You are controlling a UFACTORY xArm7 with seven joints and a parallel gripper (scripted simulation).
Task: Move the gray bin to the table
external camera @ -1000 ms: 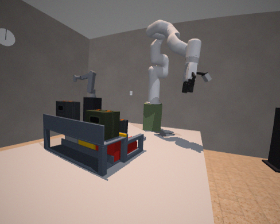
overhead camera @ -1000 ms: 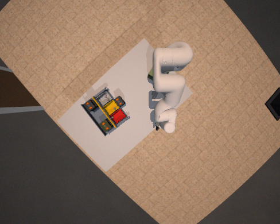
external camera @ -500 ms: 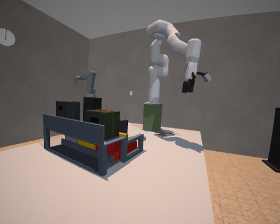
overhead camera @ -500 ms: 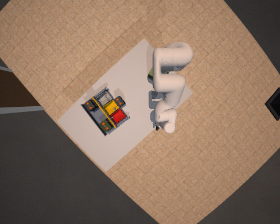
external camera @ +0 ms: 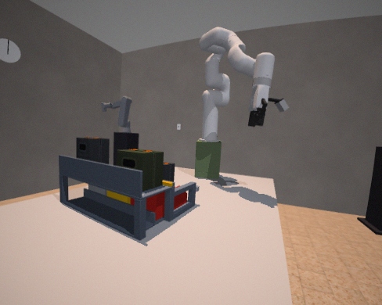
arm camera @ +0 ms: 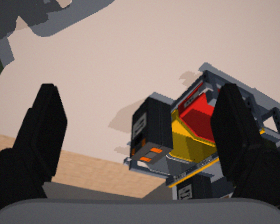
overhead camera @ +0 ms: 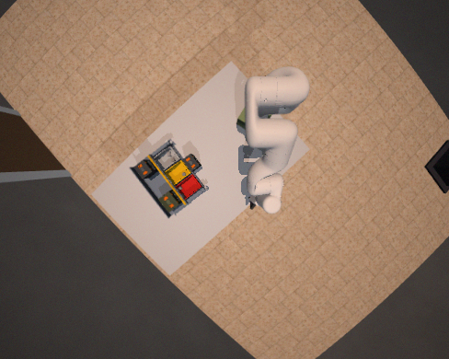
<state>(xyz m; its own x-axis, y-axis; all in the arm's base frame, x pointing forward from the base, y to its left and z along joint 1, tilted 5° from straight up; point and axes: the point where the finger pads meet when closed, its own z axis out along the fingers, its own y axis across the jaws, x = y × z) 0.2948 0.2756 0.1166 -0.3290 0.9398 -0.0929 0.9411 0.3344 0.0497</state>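
Observation:
The gray open bin sits in one end of the shelf, with pale parts faintly visible inside. Little of it shows in the wrist view, behind a dark box. The yellow bin is beside it, then the red bin. These two look level on the shelf. My gripper is open and empty, high above the table and well to the side of the shelf. Its fingers are mostly hidden under the arm in the top view.
A dark box with orange marks stands in front of the shelf, near the gray and yellow bins. Another dark box and an olive box rise at its back. A yellow bar runs along the shelf.

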